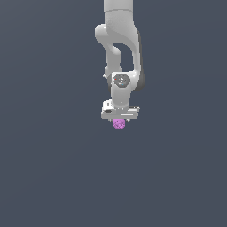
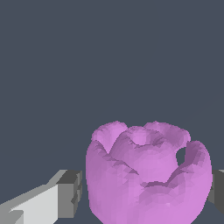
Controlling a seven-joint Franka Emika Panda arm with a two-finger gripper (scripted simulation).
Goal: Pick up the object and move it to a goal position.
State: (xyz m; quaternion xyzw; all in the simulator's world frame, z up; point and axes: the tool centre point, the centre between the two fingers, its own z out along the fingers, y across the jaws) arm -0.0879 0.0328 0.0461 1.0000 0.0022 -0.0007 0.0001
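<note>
The object (image 1: 119,123) is a small magenta-purple lumpy blob right under the white gripper (image 1: 119,120), at the middle of the exterior view. In the wrist view the object (image 2: 148,175) fills the space between the two fingers. One grey finger pad (image 2: 72,192) sits right at its side with only a sliver of gap showing. The other pad (image 2: 217,190) touches its opposite side at the picture's edge. The gripper (image 2: 146,192) is still open around the object. The fingertips are hidden in the exterior view.
The white arm (image 1: 119,48) hangs down from the top of the exterior view. A plain dark grey surface (image 1: 53,168) lies all around. No other object shows.
</note>
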